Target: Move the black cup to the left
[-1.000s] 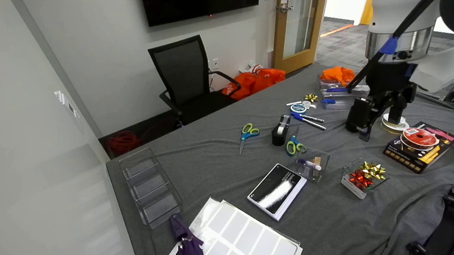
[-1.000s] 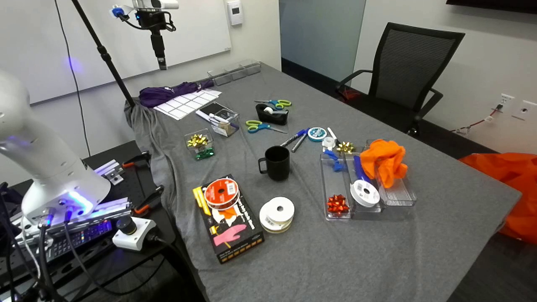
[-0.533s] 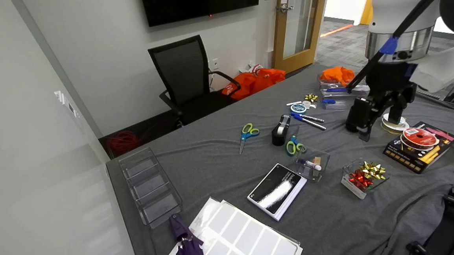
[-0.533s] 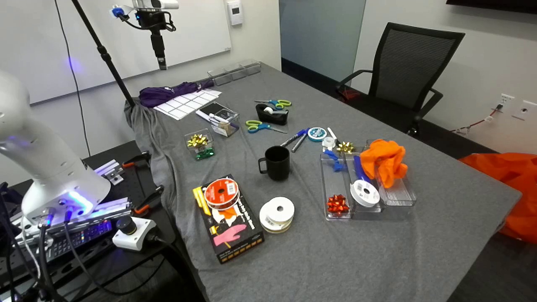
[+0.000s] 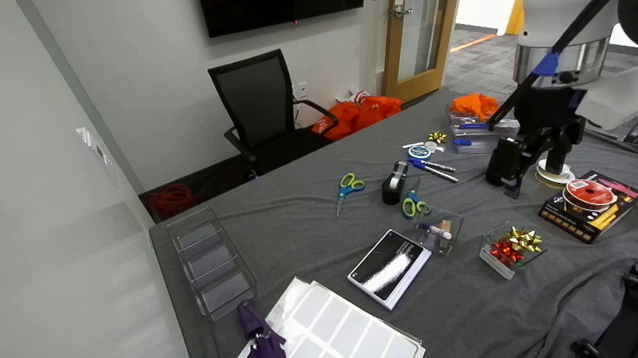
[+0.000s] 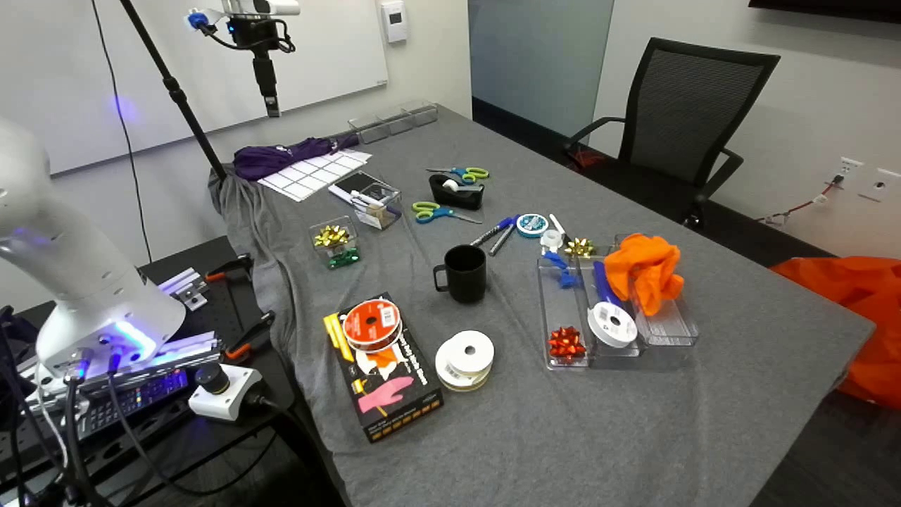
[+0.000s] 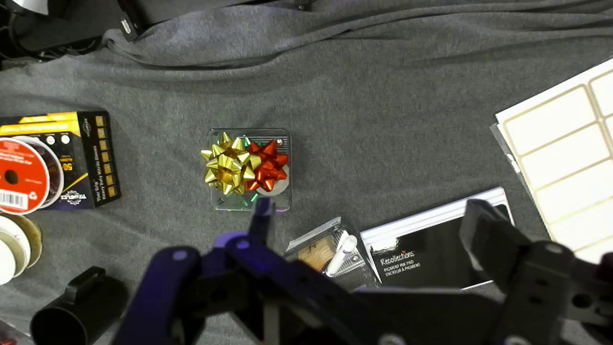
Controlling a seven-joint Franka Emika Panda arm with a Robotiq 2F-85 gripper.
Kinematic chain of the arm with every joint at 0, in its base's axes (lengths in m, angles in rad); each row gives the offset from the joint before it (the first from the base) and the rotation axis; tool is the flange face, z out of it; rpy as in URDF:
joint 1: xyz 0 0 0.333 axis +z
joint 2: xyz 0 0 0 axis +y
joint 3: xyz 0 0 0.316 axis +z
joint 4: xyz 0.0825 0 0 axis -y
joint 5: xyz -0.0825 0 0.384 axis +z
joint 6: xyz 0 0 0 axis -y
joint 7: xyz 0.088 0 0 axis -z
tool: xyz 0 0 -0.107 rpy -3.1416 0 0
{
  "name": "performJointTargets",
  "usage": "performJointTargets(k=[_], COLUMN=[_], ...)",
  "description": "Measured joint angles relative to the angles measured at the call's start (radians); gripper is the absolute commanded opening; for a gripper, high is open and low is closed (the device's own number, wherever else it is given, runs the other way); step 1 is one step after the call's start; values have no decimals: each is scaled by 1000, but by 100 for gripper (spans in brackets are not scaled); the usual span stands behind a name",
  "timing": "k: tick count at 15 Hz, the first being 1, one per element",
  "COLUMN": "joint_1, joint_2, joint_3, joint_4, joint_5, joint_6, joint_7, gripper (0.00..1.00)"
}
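Observation:
The black cup (image 6: pixel 466 276) is a matte black mug standing upright on the grey cloth, its handle toward the robot base side in an exterior view. In an exterior view its body (image 5: pixel 494 174) is partly hidden behind a gripper finger. In the wrist view the cup (image 7: pixel 98 304) is at the lower left corner, outside the jaws. My gripper (image 7: pixel 371 215) is open and empty, its fingers wide apart. It hangs high above the table, well away from the cup, as an exterior view shows (image 6: pixel 272 105). In an exterior view the open gripper (image 5: pixel 535 178) overlaps the cup only by line of sight.
Near the cup are white ribbon spools (image 6: pixel 464 360), a glove box (image 6: pixel 383 394) with a red spool, markers (image 6: pixel 501 236) and a clear tray (image 6: pixel 563 310). A bow box (image 7: pixel 249 196), pen box (image 7: pixel 318 251) and ink pad (image 7: pixel 426 244) lie below the gripper. A tape dispenser (image 6: pixel 456 193) and scissors (image 6: pixel 436 213) stand beyond.

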Motion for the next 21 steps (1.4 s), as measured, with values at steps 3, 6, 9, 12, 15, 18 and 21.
performJointTargets(k=[3, 6, 9, 12, 15, 18, 21], joint_1=[1, 2, 2, 2, -2, -19, -47], joint_2=[0, 0, -1, -1, -5, -18, -28], joint_3=[-1, -12, -33, -57, -94, -143, -177], joint_4=[0, 0, 0, 0, -15, -51, -87], joint_5=[-1, 0, 0, -1, -19, -73, -146], joint_6=[0, 9, 24, 33, 34, 43, 63], joint_7=[0, 0, -1, -2, -31, -80, -103], gripper=[100, 100, 100, 100, 100, 100, 100])
